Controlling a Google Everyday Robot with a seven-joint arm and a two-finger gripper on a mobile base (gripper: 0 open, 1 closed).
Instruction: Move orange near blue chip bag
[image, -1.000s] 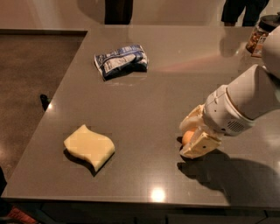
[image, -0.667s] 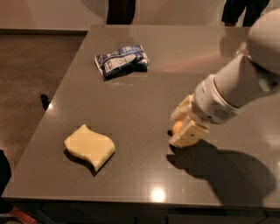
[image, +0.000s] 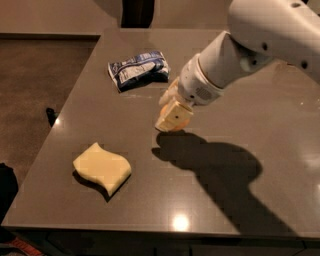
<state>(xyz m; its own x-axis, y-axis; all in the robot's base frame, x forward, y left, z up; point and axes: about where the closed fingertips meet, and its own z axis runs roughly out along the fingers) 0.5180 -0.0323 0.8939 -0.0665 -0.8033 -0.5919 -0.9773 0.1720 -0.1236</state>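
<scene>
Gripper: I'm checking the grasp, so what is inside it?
The gripper, right of the blue chip bag, is shut on the orange; parts of it show on both sides of the near finger, the rest is covered by the gripper.

1. Your table (image: 260, 125) is a dark grey-brown slab that fills most of the view.
2. You'll find a pale yellow wavy-edged sponge (image: 102, 167) lying flat near the table's near-left corner.
3. A bright glare spot (image: 180, 221) sits by the near edge, right of the sponge.
4. Brown floor (image: 35, 75) lies to your left, with a small dark object (image: 50, 116) just off the table's left edge.
5. The gripper (image: 172, 117) hangs over mid-table, well apart from the sponge.
</scene>
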